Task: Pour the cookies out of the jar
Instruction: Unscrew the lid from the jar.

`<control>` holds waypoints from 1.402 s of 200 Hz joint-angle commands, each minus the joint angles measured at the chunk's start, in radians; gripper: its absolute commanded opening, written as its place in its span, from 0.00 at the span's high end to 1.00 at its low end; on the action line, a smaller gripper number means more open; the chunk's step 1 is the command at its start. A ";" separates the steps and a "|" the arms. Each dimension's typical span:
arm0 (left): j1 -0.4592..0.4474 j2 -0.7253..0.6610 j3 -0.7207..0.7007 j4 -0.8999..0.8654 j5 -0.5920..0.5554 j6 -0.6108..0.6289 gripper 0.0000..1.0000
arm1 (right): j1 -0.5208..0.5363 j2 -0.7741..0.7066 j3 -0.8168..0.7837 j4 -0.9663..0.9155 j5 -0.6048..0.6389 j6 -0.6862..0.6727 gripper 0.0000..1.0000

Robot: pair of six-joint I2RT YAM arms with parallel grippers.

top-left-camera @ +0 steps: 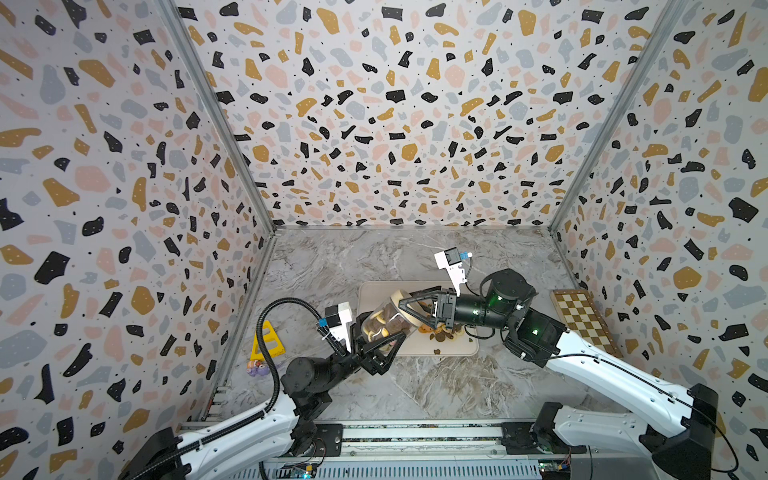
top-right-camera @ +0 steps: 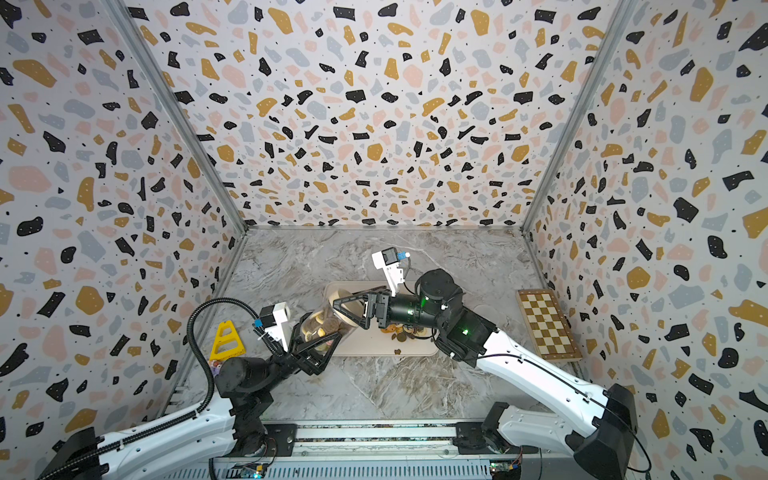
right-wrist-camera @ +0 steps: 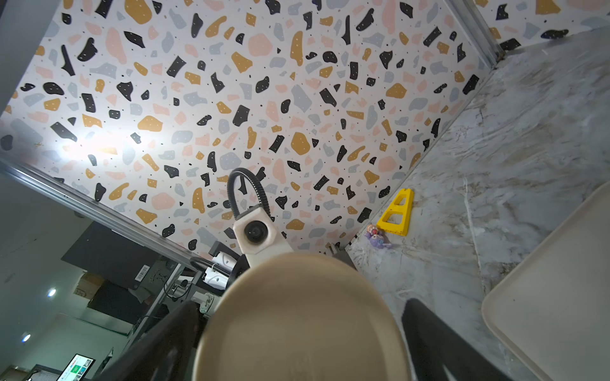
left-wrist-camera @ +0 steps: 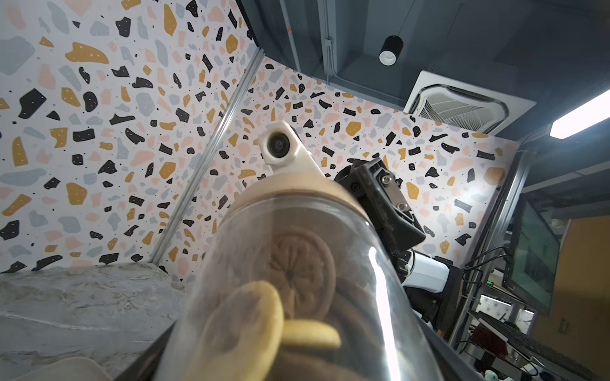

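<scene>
Gripping a clear jar (top-left-camera: 384,322) near its base, the left fingers (top-left-camera: 398,351) are closed on its wall. They hold it tilted above the left edge of a beige tray (top-left-camera: 415,347) that lies near the middle of the bench (top-left-camera: 457,386). The right fingers (right-wrist-camera: 439,346) are open around the round beige lid (right-wrist-camera: 297,316). In the left wrist view the lid appears to sit on the jar's mouth; whether it is seated or just parted I cannot tell. Most of the cookies (left-wrist-camera: 297,267), brown and pale yellow, are inside the jar. A small heap (top-left-camera: 440,330) lies on the tray under the right arm.

The smooth wall could twist or slip in the left fingers if the lid is pulled off-axis. The mouth is close to the tray's edge, so cookies could miss it or roll over the low rim onto the bench.

The bench has a grey marbled surface. A chessboard (top-left-camera: 582,320) lies at its right edge. A yellow triangular piece (top-left-camera: 268,343) and a small purple toy (top-left-camera: 257,368) lie at its left edge. Speckled terrazzo-pattern walls (top-left-camera: 395,124) enclose three sides.
</scene>
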 commanded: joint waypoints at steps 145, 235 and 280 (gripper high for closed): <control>-0.001 -0.042 0.014 -0.038 -0.076 0.507 1.00 | 0.058 0.035 0.288 -0.719 0.305 0.349 0.01; -0.002 -0.041 0.031 -0.048 -0.054 0.492 1.00 | 0.073 0.008 0.171 -0.605 0.316 0.446 0.01; -0.001 -0.028 0.025 -0.013 -0.053 0.472 1.00 | 0.097 0.016 0.162 -0.538 0.332 0.456 0.00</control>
